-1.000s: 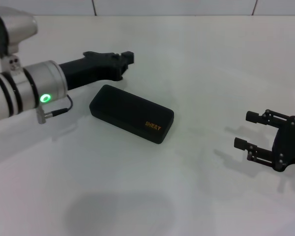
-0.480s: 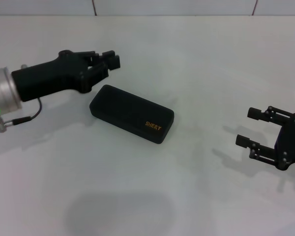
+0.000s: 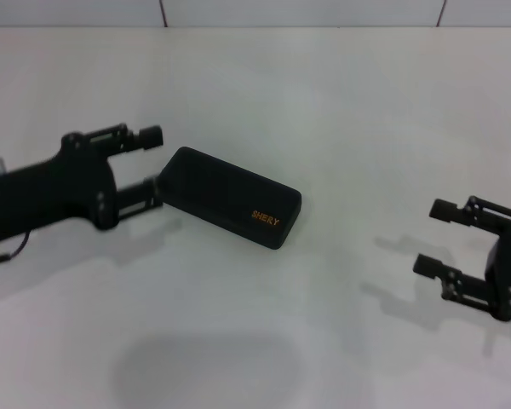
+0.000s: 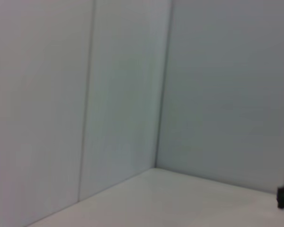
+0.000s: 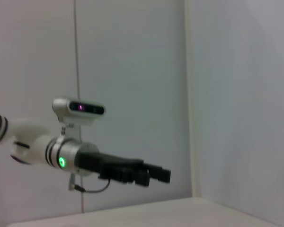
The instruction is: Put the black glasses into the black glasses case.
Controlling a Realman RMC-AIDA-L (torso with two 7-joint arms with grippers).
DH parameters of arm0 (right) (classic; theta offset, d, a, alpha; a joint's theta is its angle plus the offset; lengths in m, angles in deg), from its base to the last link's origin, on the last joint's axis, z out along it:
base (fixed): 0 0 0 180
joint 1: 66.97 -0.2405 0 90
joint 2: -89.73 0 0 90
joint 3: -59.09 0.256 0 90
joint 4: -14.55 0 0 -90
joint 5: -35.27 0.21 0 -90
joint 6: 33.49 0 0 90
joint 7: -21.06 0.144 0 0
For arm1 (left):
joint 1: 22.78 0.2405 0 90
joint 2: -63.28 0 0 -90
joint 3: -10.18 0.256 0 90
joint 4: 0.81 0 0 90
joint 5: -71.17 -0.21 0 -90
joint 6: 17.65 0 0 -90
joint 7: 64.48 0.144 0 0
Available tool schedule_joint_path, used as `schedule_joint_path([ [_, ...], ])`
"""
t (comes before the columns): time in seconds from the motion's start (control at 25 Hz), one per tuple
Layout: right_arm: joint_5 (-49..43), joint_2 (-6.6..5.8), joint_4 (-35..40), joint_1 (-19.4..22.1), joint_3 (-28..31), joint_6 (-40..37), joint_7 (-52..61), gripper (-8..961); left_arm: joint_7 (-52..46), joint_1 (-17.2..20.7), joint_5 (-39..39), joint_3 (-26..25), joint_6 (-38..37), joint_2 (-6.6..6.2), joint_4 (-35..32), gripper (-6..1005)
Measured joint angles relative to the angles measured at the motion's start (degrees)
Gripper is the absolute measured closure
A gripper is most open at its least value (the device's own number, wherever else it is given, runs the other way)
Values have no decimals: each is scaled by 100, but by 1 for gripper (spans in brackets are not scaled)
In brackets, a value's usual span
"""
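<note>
The black glasses case (image 3: 228,198) lies shut on the white table, its orange lettering facing up. The black glasses are not in view. My left gripper (image 3: 153,162) is open just left of the case's left end, with its lower finger close to that end and nothing between the fingers. It also shows from the side in the right wrist view as the left gripper (image 5: 151,175). My right gripper (image 3: 430,236) hangs open and empty at the right, well apart from the case.
The white table (image 3: 341,111) runs back to a tiled wall (image 3: 307,12). The left wrist view shows only a wall corner (image 4: 161,94), a strip of table and a bit of black gripper at the right edge.
The left arm has drawn back to the left and come towards me from behind the case to its left end, with the fingers now spread. The right gripper has drifted slightly up and right.
</note>
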Motion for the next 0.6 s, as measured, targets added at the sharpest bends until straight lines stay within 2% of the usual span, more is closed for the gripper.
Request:
schedule_joint_path([
  [0.04, -9, -13, -8, 35, 0, -107, -7, 294, 147, 72, -19, -2, -95, 5, 1, 402],
  [0.16, -23, -27, -21, 133, -5, -284, -47, 294, 474, 328, -126, -8, -301, 17, 4, 338],
  [0.36, -39, -22, -197, 234, -20, -253, -231, 294, 735, 480, -394, -93, -294, 28, 147, 233],
  [0.48, 7, -9, -419, 242, 16, 69, -325, 294, 1025, 488, -615, -404, -260, 38, 535, 169],
  [0.6, 16, 10, -514, 223, 39, 456, -342, 294, 1317, 415, -906, -793, -208, 37, 1004, 146],
])
